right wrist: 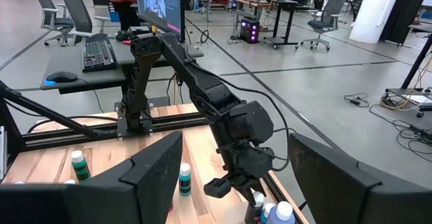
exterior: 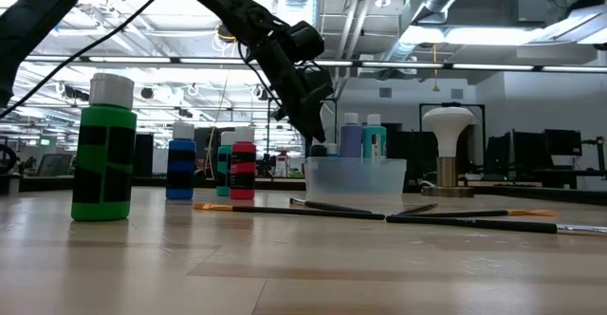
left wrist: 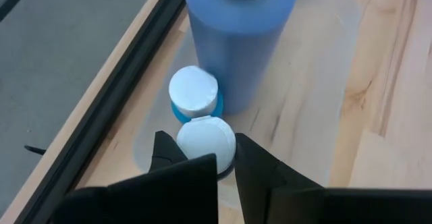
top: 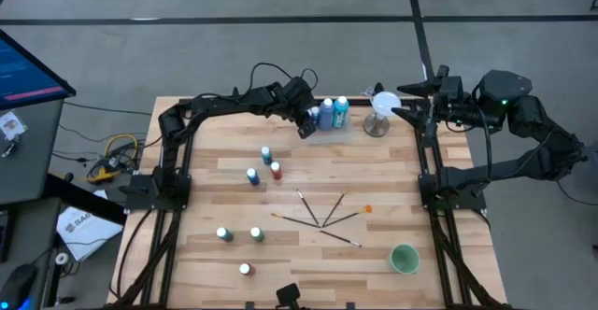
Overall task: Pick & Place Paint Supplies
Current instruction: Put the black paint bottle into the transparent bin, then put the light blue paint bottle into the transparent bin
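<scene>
I have the left gripper over the clear tub at the table's far edge, crowded by 2 taller bottles. Its fingers sit narrowly parted around a small white-capped bottle beside another; contact is unclear. The right gripper hovers near the stand, fingers spread wide, empty. Brushes lie mid-table.

An open-plan robotics lab or office: exposed ceiling ducts, desks with monitors, office chairs, polished concrete floor.
</scene>
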Controlling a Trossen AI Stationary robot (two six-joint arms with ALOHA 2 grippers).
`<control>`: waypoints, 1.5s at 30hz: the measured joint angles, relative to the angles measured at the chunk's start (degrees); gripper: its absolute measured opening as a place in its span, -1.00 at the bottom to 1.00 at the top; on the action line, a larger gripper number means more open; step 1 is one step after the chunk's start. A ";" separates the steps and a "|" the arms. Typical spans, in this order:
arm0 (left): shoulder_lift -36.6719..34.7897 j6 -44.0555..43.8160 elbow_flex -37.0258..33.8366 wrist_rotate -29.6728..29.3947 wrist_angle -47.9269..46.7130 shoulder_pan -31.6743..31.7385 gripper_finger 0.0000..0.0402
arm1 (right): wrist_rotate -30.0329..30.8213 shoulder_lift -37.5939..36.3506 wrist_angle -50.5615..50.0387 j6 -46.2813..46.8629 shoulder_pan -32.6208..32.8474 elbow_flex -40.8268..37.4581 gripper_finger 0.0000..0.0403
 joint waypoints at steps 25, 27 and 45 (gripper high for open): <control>-1.38 -0.76 0.02 -0.37 -0.20 0.15 -0.67 | -0.01 0.00 0.00 0.11 -0.01 0.00 0.32; -3.24 -0.61 0.02 -0.68 -0.85 0.15 -0.62 | -0.01 0.00 0.00 0.11 -0.01 0.00 0.32; -33.10 -4.37 0.09 -0.72 -16.54 -0.90 0.05 | -0.78 -3.21 4.44 -4.03 -1.08 -0.06 0.31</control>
